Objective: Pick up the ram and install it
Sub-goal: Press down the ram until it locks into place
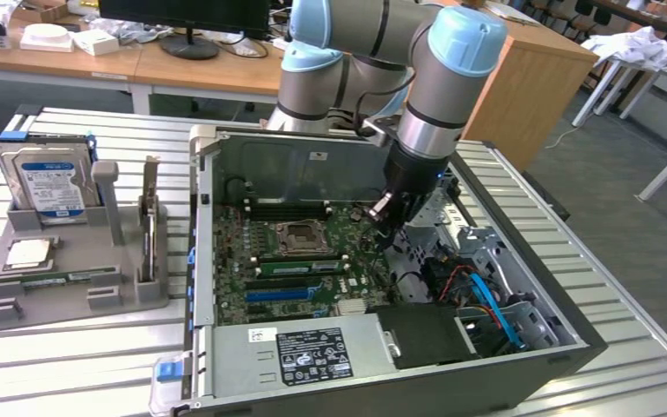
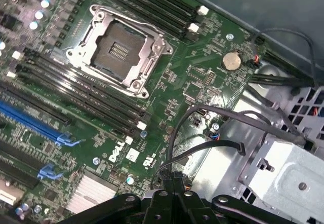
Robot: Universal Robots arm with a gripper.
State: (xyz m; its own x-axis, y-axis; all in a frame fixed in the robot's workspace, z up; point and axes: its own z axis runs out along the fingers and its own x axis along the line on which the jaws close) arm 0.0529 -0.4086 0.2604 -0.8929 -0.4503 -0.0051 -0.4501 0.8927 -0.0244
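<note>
Power supply [image 1: 299, 352] with its black-and-white label sits nearest, at the front edge of the open computer case [image 1: 565, 343]. Behind it, the green motherboard [image 1: 293, 261], a blue slot low on it, the bare processor socket [image 2: 119, 49] above.

My pincer [image 1: 382, 211] hangs over the motherboard's edge toward the exterior view's right, clenched, nothing between the fingers. In the wrist view its black linkage [image 2: 172, 209] hovers above loose black cables [image 2: 202, 148]; a round coin battery [image 2: 232, 60] lies further up the board. Long black memory slots [image 2: 86, 89] run beside the socket, one already holding a green memory stick.

On the slatted desk [image 1: 67, 365], toward the exterior view's left, a grey holder tray [image 1: 67, 300]. The ram [image 1: 56, 280] lies flat in its front groove, well apart from my pincer. Behind it a small square silver chip [image 1: 29, 254], then a hard drive [image 1: 46, 187] standing upright.
</note>
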